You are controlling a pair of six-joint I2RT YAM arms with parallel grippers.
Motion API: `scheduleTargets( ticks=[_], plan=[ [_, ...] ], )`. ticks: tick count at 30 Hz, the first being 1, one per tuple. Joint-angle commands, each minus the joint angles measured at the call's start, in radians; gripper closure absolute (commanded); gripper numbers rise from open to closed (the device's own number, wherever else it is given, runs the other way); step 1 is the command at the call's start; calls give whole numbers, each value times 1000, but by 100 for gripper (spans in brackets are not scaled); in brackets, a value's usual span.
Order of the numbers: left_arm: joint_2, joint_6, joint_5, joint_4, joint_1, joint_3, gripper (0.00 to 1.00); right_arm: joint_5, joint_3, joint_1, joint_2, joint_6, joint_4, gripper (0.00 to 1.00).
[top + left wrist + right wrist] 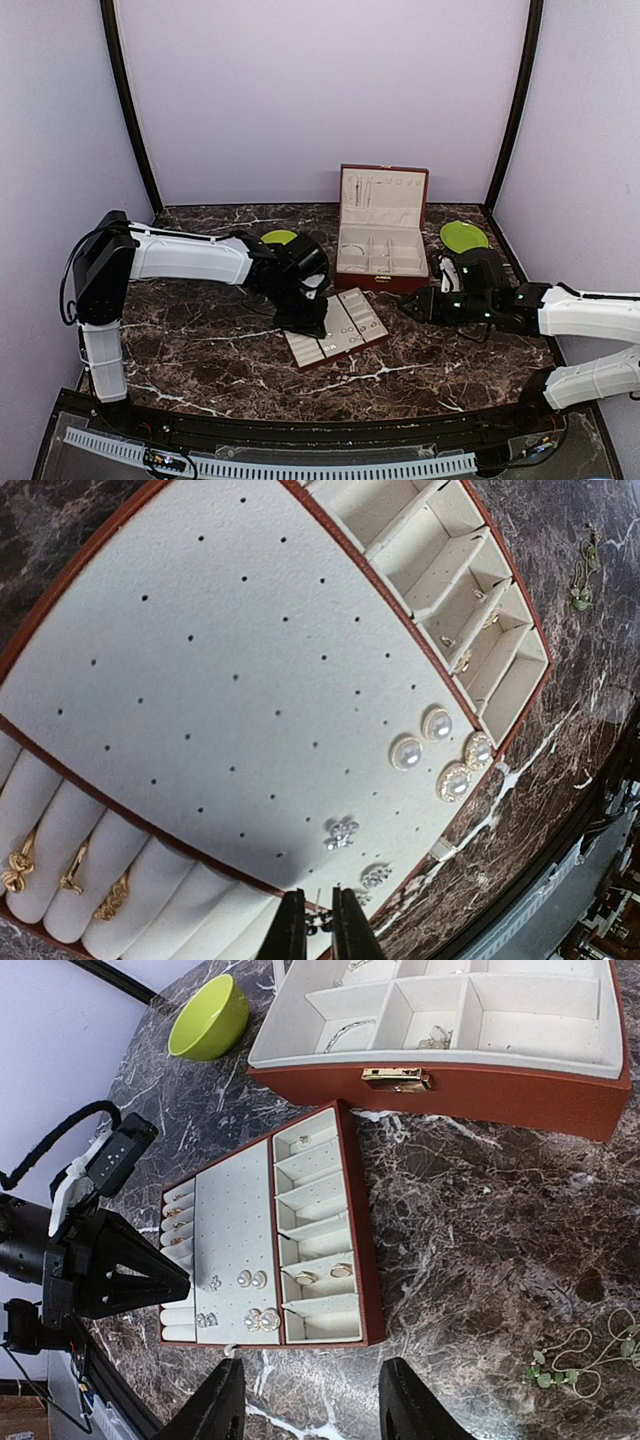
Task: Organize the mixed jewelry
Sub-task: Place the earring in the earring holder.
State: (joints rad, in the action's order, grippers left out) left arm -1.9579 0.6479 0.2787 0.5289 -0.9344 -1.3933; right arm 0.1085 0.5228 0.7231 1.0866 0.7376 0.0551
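Note:
The red-brown tray has a cream pin board holding pearl studs, gold-rimmed pearls and three crystal studs. Gold rings sit in its roll slots. My left gripper hangs just over the board's near corner, shut on a small stud whose thin pin shows between the fingertips. In the top view it is over the tray's left end. My right gripper stands open and empty above the marble beside the tray's short edge, where gold earrings lie in a side compartment.
The open jewelry box stands behind the tray, with thin chains in its compartments. A lime-green bowl is at the back left and a green plate at the back right. A green-beaded necklace lies loose on the marble.

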Motion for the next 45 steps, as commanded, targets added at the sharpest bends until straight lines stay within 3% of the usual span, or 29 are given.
scheduleTargets(
  ticks=[1, 45],
  plan=[
    [-10, -14, 6, 37, 2, -35, 96, 5, -18, -10, -1, -8, -38, 54],
    [-45, -11, 10, 35, 3, -46, 99, 25, -46, -24, 9, -7, -51, 53]
  ],
)
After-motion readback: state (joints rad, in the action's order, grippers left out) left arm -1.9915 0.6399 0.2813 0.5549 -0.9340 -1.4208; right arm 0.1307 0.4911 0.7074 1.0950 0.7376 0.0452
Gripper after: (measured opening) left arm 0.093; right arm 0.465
